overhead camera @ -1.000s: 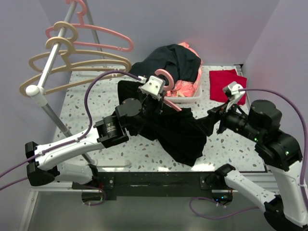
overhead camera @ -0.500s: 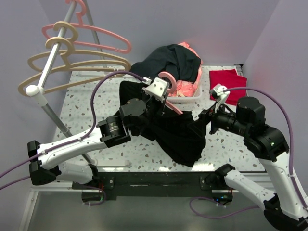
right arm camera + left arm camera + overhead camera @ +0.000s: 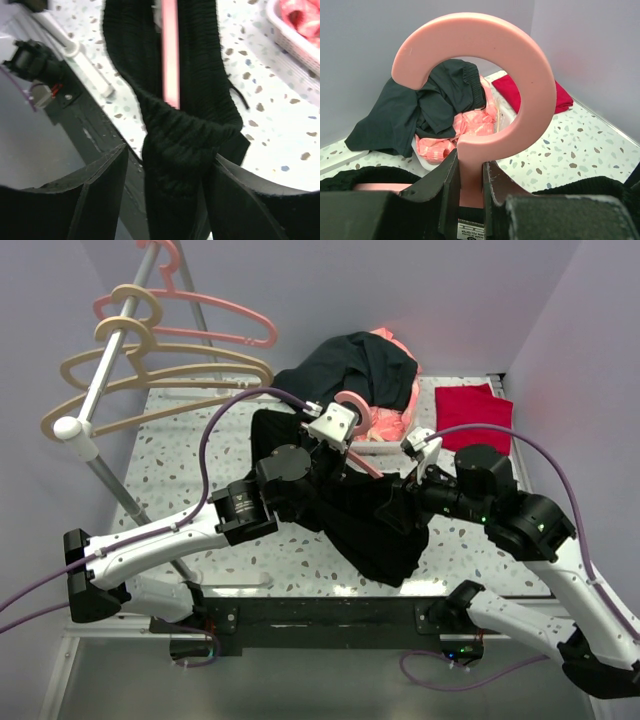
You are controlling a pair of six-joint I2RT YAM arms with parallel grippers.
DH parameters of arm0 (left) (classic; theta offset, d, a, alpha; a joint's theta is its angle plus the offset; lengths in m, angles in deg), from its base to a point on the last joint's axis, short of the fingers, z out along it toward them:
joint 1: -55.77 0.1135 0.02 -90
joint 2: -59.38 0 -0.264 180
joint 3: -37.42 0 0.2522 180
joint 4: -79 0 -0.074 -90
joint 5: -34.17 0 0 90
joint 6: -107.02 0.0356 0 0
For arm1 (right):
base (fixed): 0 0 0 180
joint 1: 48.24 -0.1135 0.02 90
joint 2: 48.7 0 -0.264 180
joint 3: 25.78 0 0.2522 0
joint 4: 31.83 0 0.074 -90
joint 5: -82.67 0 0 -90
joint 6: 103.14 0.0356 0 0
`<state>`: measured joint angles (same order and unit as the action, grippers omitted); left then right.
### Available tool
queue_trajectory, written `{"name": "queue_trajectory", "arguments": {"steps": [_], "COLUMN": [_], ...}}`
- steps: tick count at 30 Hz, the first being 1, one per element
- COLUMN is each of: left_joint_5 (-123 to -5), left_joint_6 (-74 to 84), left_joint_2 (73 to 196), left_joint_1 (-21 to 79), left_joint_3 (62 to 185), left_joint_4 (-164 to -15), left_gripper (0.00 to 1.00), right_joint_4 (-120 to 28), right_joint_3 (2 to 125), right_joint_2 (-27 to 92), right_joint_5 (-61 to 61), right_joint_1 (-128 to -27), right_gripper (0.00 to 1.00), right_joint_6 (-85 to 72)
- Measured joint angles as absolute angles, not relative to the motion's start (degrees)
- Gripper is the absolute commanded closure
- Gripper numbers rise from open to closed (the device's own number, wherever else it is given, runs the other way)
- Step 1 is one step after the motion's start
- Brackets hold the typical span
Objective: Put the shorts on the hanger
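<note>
My left gripper point(image 3: 470, 187) clamps the hanger point(image 3: 532, 80) neck, hook up. My right gripper point(image 3: 167, 190) is closing on a bunched edge of the shorts point(image 3: 182, 140), which are draped on the hanger arm over the bench point(image 3: 280, 125). Risk: if I tug too hard w/ right, fabric slides off or the hanger twists.

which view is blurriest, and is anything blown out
Right wrist: softest, the thin pink plastic hanger smeared, speckled table washed out. Left wrist: hanger hook crisp, near fingers dark and out of focus. Top external: sharp, evenly lit; floppy black fabric shorts lose detail.
</note>
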<state>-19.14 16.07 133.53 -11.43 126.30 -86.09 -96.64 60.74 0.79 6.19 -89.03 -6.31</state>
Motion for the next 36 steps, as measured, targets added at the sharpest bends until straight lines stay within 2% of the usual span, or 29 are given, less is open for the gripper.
{"name": "queue_trajectory", "arguments": {"steps": [4,5,11,12,13,15,16,17,19,20,23,27,36], "left_joint_5": [-19.14,-19.16,-19.33,-19.31,-19.33,-19.42,-19.49,-19.62,-20.30,-21.06,-24.30,-30.88,-55.75], "left_joint_6": [16.05,16.03,15.35,15.33,15.26,15.18,15.18,15.18,14.83,14.65,13.93,13.23,15.15], "left_joint_2": [133.53,133.53,133.53,133.53,133.53,133.53,133.53,133.53,133.50,133.44,132.37,128.52,115.36], "left_joint_1": [-11.43,-11.43,-11.36,-11.30,-11.19,-11.10,-11.08,-11.03,-10.99,-10.99,-11.25,-11.38,-11.45], "left_joint_3": [126.30,126.30,126.30,126.30,126.30,126.30,126.30,126.30,126.30,126.30,126.30,125.40,112.88], "left_joint_4": [-86.09,-86.09,-86.22,-86.22,-86.22,-86.20,-86.20,-86.20,-86.22,-86.24,-85.93,-85.87,-87.07], "left_gripper": [1.00,1.00,1.00,1.00,1.00,0.89,0.80,0.57,0.39,0.25,0.08,0.04,0.06], "right_joint_4": [-96.53,-96.36,-94.87,-94.63,-94.32,-94.00,-93.98,-94.00,-94.04,-94.06,-94.81,-95.77,-99.09], "right_joint_3": [59.34,58.77,57.70,57.59,57.43,57.28,57.28,57.28,57.28,57.28,57.28,57.28,58.05], "right_joint_2": [0.38,0.03,-0.48,-0.45,-0.48,-0.48,-0.48,-0.50,-0.76,-0.89,-1.22,-2.09,-3.08], "right_joint_5": [2.43,1.95,1.18,1.29,1.51,1.58,1.56,1.56,1.56,1.40,1.14,1.14,1.36], "right_joint_1": [-89.21,-89.21,-89.43,-89.47,-89.49,-89.49,-89.49,-89.49,-89.49,-89.49,-89.47,-89.47,-89.47], "right_gripper": [0.60,0.67,0.84,1.00,1.00,1.00,1.00,1.00,1.00,1.00,1.00,1.00,1.00], "right_joint_6": [-6.31,-6.20,-6.20,-6.22,-6.22,-6.18,-6.16,-6.16,-6.16,-6.13,-6.07,-5.72,-5.74]}}
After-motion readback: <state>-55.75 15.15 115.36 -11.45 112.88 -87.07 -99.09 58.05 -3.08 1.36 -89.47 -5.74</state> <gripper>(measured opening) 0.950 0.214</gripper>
